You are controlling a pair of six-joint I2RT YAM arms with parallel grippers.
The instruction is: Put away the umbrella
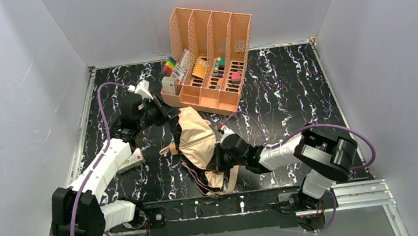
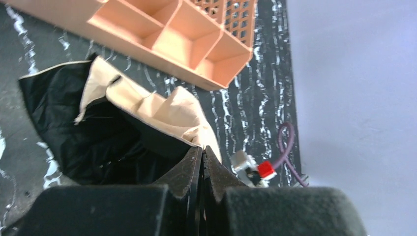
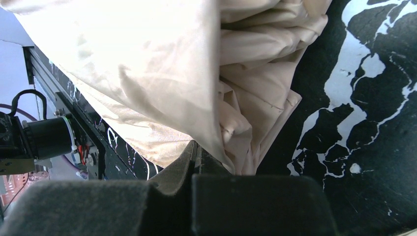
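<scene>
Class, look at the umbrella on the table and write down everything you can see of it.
The umbrella is a crumpled, half-folded bundle of thin fabric, tan on one face, black on the other, lying on the black marbled table just in front of the peach organizer. A short cream handle pokes out toward the left arm. The left tool is shut on a tan edge at its far end; the right tool is shut on tan folds at its near end.

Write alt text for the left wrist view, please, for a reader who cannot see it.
The left gripper, shut, pinches the tan edge of the umbrella, whose crumpled canopy shows tan on one face and black on the other. Behind it on the black marbled table stands a peach file organizer.
</scene>
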